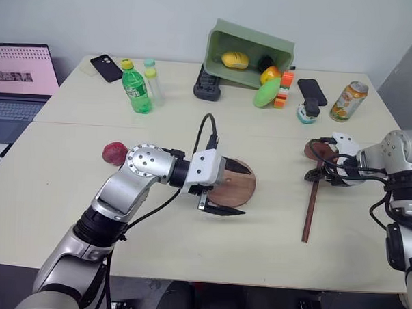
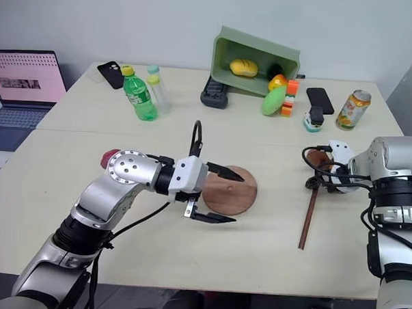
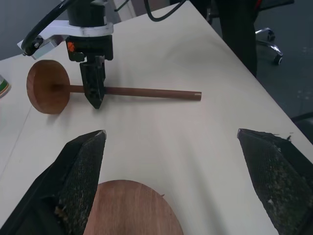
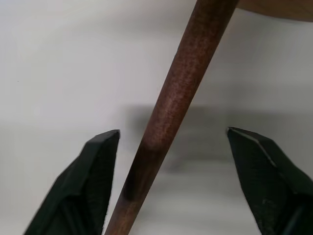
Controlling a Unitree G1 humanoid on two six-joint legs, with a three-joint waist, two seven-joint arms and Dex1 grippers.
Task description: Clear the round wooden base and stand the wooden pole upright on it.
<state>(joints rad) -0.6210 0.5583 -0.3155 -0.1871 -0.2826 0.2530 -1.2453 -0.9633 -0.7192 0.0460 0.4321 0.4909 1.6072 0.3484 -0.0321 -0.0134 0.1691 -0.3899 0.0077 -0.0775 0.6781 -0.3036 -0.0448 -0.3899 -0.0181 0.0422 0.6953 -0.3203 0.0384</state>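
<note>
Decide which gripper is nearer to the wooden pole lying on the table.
The right. The right gripper is down over the wooden pole, fingers either side of its rod near the disc end. The left gripper hovers open over the round wooden base.

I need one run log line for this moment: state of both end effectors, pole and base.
left end effector: open over round wooden base | right end effector: open, straddling wooden pole | pole: lying on table

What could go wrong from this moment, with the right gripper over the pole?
The right gripper straddles the wooden pole near its disc end, so the long free end may sag or swing when lifted. The left gripper hovers open over the round wooden base and could block placement.
</note>
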